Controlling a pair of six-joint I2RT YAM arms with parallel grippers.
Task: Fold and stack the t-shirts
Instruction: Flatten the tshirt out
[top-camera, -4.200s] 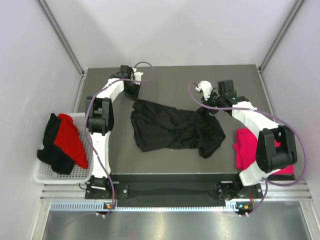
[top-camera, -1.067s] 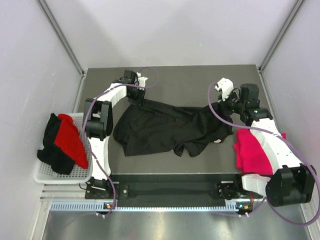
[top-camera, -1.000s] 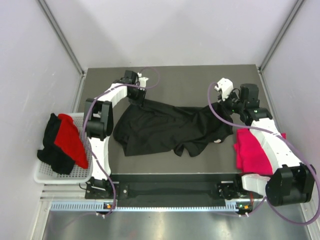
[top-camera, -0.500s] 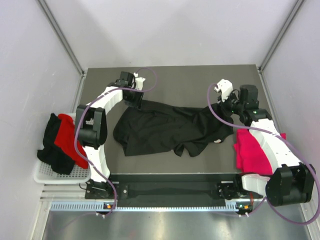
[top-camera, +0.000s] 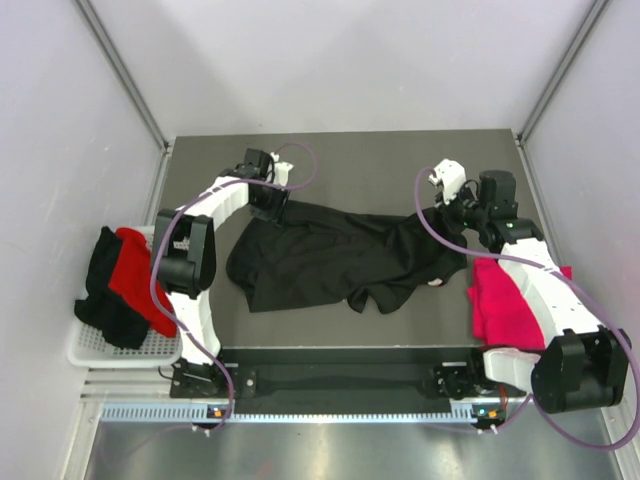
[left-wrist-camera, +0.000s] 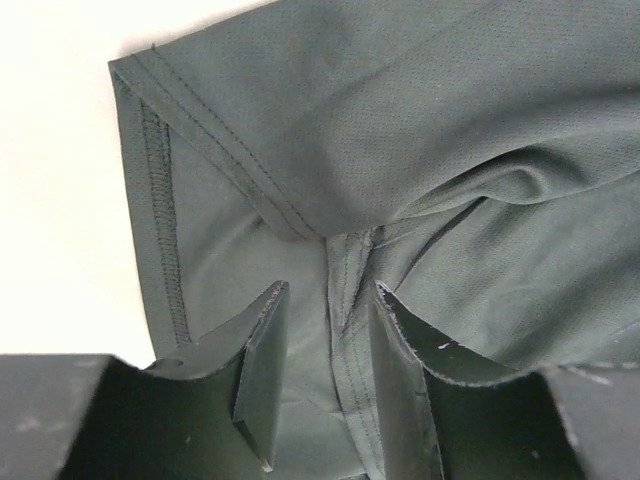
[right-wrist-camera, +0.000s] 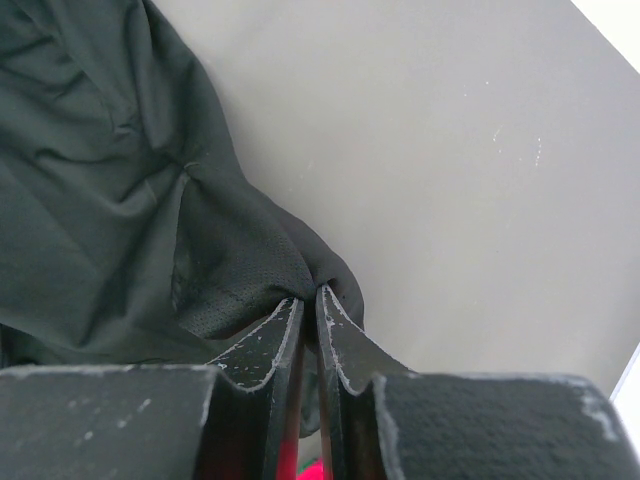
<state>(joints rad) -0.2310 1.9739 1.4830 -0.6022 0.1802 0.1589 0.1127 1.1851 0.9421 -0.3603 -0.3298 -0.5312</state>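
Your left gripper (left-wrist-camera: 328, 300) is parted, holding nothing; a stitched seam of the black t-shirt (left-wrist-camera: 420, 130) runs between its jaws. Your right gripper (right-wrist-camera: 310, 300) pinches a fold of it. Tee sprawls between both on the worktop (top-camera: 380, 165). Thin, limp cloth: grab hems/corners.

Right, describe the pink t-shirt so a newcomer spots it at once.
Look at the dark table and follow it to its right edge. The pink t-shirt lies folded there. It is the only bright magenta cloth: the black t-shirt spreads over the middle, and the red t-shirt sits in the white basket far left.
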